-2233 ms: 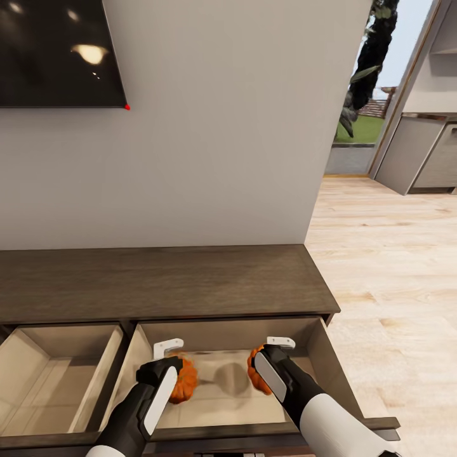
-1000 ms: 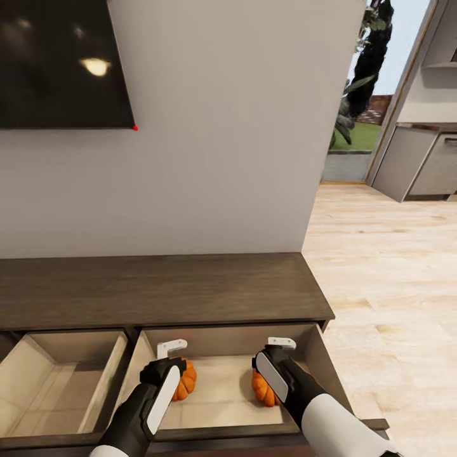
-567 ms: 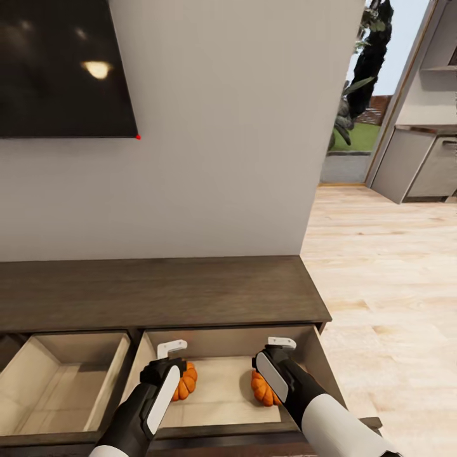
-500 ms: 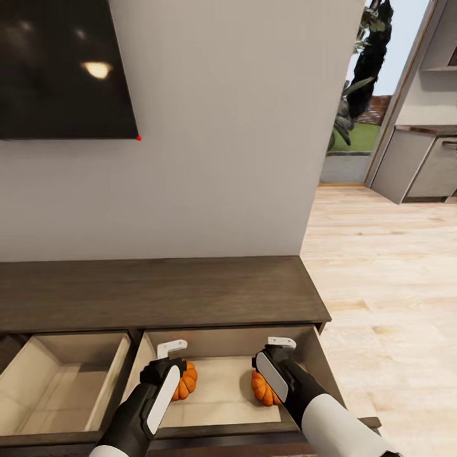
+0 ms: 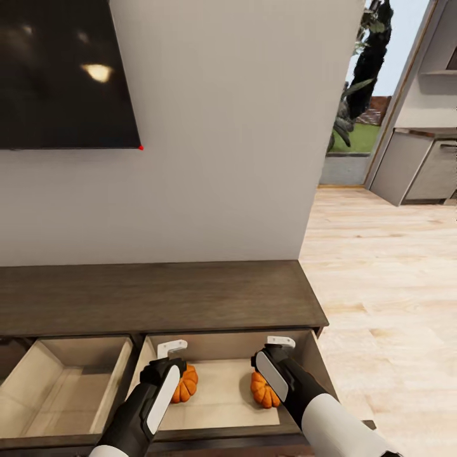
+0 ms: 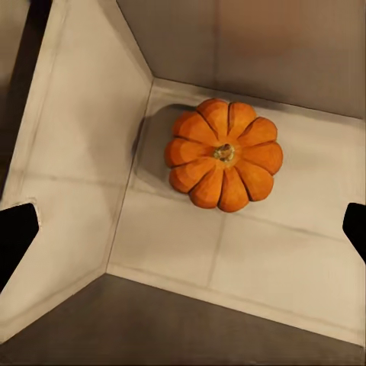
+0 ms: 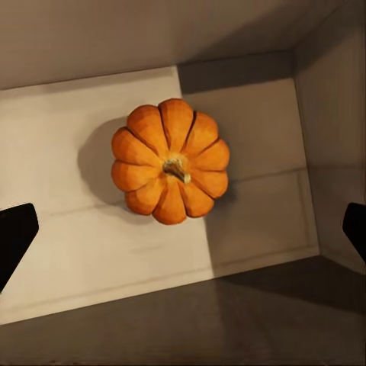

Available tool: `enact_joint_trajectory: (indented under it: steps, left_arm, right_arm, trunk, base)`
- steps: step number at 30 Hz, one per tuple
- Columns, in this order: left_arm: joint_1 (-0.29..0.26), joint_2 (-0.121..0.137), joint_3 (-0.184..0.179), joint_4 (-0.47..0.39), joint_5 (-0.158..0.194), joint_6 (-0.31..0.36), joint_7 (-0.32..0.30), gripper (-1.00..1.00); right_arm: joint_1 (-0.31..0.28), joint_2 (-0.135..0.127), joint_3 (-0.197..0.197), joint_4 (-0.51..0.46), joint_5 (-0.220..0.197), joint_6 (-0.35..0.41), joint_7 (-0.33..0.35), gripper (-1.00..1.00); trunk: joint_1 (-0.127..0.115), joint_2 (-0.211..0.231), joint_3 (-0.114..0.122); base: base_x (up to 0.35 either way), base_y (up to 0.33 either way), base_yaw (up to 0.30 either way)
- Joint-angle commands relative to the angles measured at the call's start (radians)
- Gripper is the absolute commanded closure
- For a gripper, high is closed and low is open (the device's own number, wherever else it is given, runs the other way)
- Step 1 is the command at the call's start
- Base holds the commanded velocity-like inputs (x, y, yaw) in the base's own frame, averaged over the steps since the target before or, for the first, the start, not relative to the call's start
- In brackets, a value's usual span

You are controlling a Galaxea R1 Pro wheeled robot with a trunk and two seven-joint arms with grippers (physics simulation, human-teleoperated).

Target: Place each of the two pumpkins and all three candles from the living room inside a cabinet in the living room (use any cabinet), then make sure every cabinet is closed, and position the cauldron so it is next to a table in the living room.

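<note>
Left pumpkin (image 5: pixel 185 384) partly hidden behind the left gripper (image 5: pixel 170 355), right pumpkin (image 5: pixel 262 390) partly hidden behind the right gripper (image 5: pixel 277 350), black screen (image 5: pixel 63 76) on the wall cut off by the picture's edge, next drawer (image 5: pixel 63 387) cut off too

Brightness: even, soft indoor light; daylight brighter through the doorway (image 5: pixel 355 120).
Glare: a lamp's blurred reflection on the dark screen (image 5: pixel 63 76).
Shadows: soft, beside each pumpkin (image 6: pixel 224 154) (image 7: pixel 171 160) on the pale drawer floor (image 5: pixel 222 393); drawer corners dim.
Sharpness: slightly soft throughout, compression smearing on the wood floor (image 5: pixel 387 279).
</note>
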Motion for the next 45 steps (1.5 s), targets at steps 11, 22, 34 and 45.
enact_joint_trajectory:
  steps: [11,22,34,45]
  left_arm:
    - [0.0,0.0,0.0,-0.013,0.001,0.017,0.0,-1.0]
    - [0.0,0.0,0.0,-0.014,0.001,0.022,0.0,-1.0]
    - [0.0,0.001,0.0,-0.016,0.001,0.022,0.0,-1.0]
    - [0.0,0.001,0.001,-0.019,0.001,0.022,0.0,-1.0]
  right_arm:
    - [0.0,0.0,0.0,0.0,0.001,-0.001,0.0,-1.0]
    - [0.0,0.002,0.0,0.0,0.001,-0.002,0.0,-1.0]
    - [0.0,0.0,0.0,0.0,0.001,-0.002,0.0,-1.0]
    - [0.0,0.001,0.0,0.0,0.001,-0.002,0.0,-1.0]
  trunk:
    - [-0.042,0.077,0.035]
    - [-0.084,0.154,0.069]
    - [-0.13,0.238,0.107]
    - [-0.173,0.315,0.141]
  base:
    - [-0.074,0.0,0.0]
    - [-0.001,0.0,0.0]
    - [0.0,0.0,0.0]
    - [-0.037,0.0,0.0]
